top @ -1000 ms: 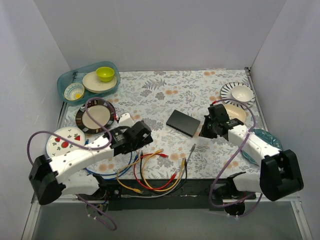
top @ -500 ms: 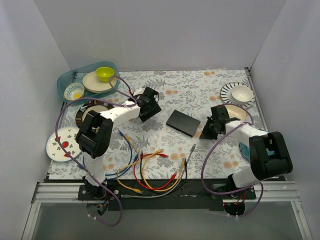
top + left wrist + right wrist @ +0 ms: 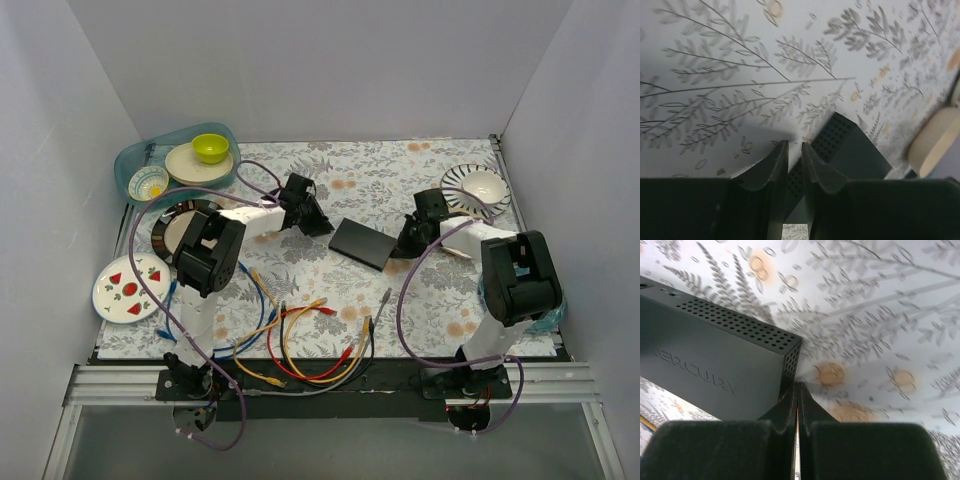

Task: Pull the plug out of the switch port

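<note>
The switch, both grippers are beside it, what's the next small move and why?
Probably nudge the right gripper onto the switch corner to brace it. Its fingers are shut just off that corner, the left gripper nearly shut at the opposite end, and no plugged-in cable shows.

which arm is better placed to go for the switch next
Probably the right. The right claw sits shut against the switch corner, while the left claw, nearly shut, stops just short. No plug is visible.

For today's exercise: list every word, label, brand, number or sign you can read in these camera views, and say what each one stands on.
"MERCURY": faint raised lettering on the top face of the switch, seen in the right wrist view; the first letter is hard to make out.
No other text is readable in any view; the plates and bowls carry only patterns.
</note>
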Available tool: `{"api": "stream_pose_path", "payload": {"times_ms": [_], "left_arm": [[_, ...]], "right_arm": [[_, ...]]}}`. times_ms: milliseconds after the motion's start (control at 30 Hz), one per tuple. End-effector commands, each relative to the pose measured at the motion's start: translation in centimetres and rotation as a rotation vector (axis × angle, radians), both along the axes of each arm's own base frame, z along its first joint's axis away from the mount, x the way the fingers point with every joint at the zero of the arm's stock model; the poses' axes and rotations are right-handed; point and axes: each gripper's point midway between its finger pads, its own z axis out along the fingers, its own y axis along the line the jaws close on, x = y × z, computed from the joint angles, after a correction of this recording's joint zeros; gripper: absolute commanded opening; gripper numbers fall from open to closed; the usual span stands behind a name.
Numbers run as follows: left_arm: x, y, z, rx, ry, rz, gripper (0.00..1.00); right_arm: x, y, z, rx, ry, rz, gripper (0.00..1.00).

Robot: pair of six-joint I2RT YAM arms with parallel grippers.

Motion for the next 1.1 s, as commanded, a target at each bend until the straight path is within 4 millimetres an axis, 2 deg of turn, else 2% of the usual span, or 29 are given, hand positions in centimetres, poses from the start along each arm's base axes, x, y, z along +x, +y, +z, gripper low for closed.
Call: {"api": "stream_pose_path", "payload": {"times_ms": [0, 100, 167, 300, 400, 533, 700, 767, 867, 900, 967, 1000, 1067], "left_arm": [[-3.7, -0.3, 1.3, -0.104, 0.007, -0.073, 0.17], [-4.8, 0.8, 1.5, -0.139, 0.01, -0.046, 0.16], [-4.8, 1.7, 1.4, -0.13, 0.015, -0.022, 0.16], [-3.9, 3.3, 2.2, -0.112, 0.011, 0.021, 0.16], [-2.9, 4.2, 2.8, -0.112, 0.0, 0.045, 0.18], [-1.2, 4.9, 3.2, -0.108, -0.01, 0.057, 0.18], [-0.3, 6.1, 3.3, -0.084, -0.009, 0.084, 0.18], [-0.2, 7.1, 3.9, -0.054, -0.024, 0.109, 0.21], [0.2, 9.3, 4.9, 0.024, -0.065, 0.17, 0.31], [0.4, 10.1, 6.3, 0.041, -0.101, 0.179, 0.33], [0.6, 11.9, 7.2, 0.115, -0.13, 0.23, 0.39], [0.6, 12.5, 8.4, 0.132, -0.158, 0.243, 0.41], [0.4, 13.5, 9.2, 0.165, -0.175, 0.264, 0.45]], "right_arm": [[2.3, 2.1, 0.5, 0.054, -0.019, 0.055, 0.01], [3.0, 3.7, 0.3, 0.093, -0.007, 0.091, 0.01], [4.0, 4.9, 0.5, 0.106, -0.017, 0.108, 0.01], [5.0, 7.5, 0.8, 0.137, -0.021, 0.154, 0.01], [5.8, 8.7, 0.9, 0.155, -0.019, 0.168, 0.01], [6.6, 9.5, 0.3, 0.172, 0.003, 0.17, 0.01], [7.5, 9.9, 0.3, 0.172, 0.022, 0.173, 0.01], [7.6, 9.4, 1.1, 0.152, 0.002, 0.163, 0.01], [8.2, 7.7, 3.6, 0.104, -0.078, 0.112, 0.01], [8.4, 7.2, 5.4, 0.093, -0.13, 0.092, 0.01], [8.6, 6.4, 7.3, 0.075, -0.184, 0.076, 0.01], [8.8, 5.9, 9.4, 0.066, -0.241, 0.062, 0.02], [8.3, 5.5, 10.9, 0.054, -0.289, 0.07, 0.06]]}}
